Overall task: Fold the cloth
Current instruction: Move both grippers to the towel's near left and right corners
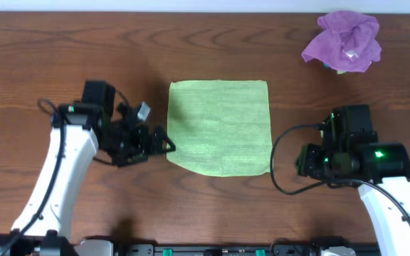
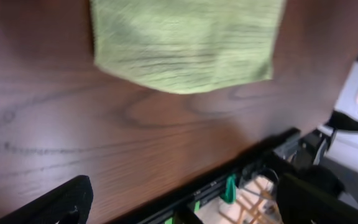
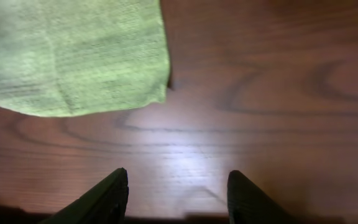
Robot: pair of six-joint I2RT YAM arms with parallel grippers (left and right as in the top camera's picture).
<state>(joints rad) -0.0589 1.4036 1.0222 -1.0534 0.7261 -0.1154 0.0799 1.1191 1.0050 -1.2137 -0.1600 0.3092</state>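
A light green cloth (image 1: 221, 126) lies flat and square-ish in the middle of the wooden table. It also shows in the left wrist view (image 2: 185, 40) and in the right wrist view (image 3: 73, 56). My left gripper (image 1: 164, 142) is open and empty, just left of the cloth's near left corner; its fingers (image 2: 182, 202) are spread wide over bare table. My right gripper (image 1: 301, 162) is open and empty, right of the cloth's near right corner; its fingers (image 3: 176, 193) hover over bare wood.
A crumpled purple cloth (image 1: 344, 41) lies at the far right of the table. The table's front edge and the arm mounting rail (image 2: 229, 180) are close behind the left gripper.
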